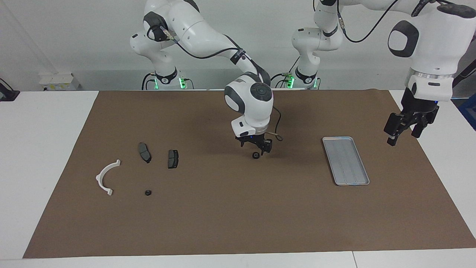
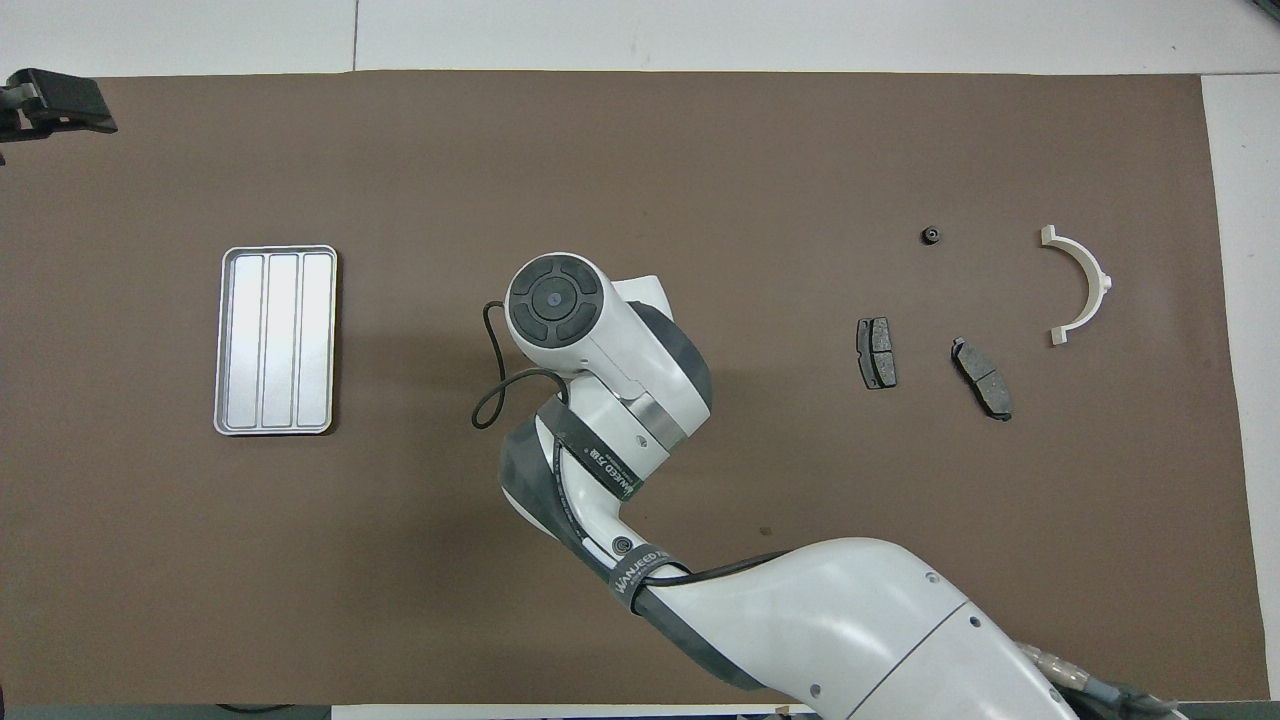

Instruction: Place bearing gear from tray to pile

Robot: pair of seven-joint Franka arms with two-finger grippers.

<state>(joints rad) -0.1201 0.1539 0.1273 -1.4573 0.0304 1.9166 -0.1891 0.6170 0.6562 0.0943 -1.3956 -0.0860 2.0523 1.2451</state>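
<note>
A small black bearing gear (image 1: 256,155) lies on the brown mat mid-table, away from the tray. My right gripper (image 1: 256,148) hangs low right over it, open, fingertips to either side; I cannot tell if they touch it. In the overhead view the right arm hides this gear. The silver tray (image 1: 346,160) (image 2: 275,340) is empty. The pile lies toward the right arm's end: a white bracket (image 1: 106,176) (image 2: 1080,285), two dark brake pads (image 1: 144,152) (image 1: 173,158), and a second small gear (image 1: 147,192) (image 2: 931,235). My left gripper (image 1: 403,134) hangs open and empty, high over the mat's edge at the left arm's end.
The brown mat (image 1: 238,216) covers most of the white table. Bare mat lies between the middle gear and the pile, and along the side farthest from the robots. The right arm's cable (image 2: 495,390) loops beside its wrist.
</note>
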